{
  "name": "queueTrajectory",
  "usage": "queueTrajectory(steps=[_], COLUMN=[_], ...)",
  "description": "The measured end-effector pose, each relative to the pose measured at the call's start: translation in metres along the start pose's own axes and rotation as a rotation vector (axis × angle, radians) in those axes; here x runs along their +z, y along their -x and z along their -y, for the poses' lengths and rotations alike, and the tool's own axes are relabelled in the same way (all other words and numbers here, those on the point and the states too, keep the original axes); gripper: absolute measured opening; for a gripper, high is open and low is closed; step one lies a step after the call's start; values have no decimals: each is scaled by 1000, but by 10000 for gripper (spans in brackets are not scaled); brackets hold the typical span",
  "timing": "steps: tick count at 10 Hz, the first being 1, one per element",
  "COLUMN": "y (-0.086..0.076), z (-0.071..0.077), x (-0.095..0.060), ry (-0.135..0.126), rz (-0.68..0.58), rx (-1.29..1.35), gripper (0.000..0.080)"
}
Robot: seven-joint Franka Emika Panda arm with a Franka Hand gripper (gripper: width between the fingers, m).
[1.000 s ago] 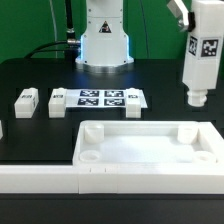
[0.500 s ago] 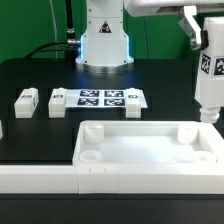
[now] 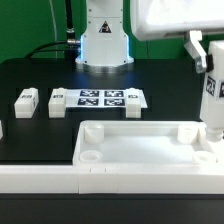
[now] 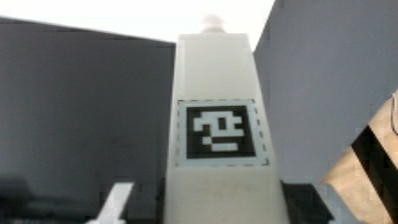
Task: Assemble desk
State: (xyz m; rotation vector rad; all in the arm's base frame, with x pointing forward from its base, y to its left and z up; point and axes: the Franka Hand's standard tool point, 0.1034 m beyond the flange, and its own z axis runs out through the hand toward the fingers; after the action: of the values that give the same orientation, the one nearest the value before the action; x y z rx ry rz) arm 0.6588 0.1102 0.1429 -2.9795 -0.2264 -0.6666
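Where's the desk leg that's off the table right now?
At the exterior view's right edge, the desk leg hangs upright in the pincer, over the far right corner of the tabletop.

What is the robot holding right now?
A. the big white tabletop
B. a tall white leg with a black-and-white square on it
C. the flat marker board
B: the leg stands upright in the end effector, with a finger on each side of it.
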Motion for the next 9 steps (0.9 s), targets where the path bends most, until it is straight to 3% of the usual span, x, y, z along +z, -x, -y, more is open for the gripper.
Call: queueTrajectory(steps=[3,9], y=[8,18], z=[4,-5], x=[7,15], ry=[-4,2], rz=[16,31], rx=[-7,-19], gripper=[290,290])
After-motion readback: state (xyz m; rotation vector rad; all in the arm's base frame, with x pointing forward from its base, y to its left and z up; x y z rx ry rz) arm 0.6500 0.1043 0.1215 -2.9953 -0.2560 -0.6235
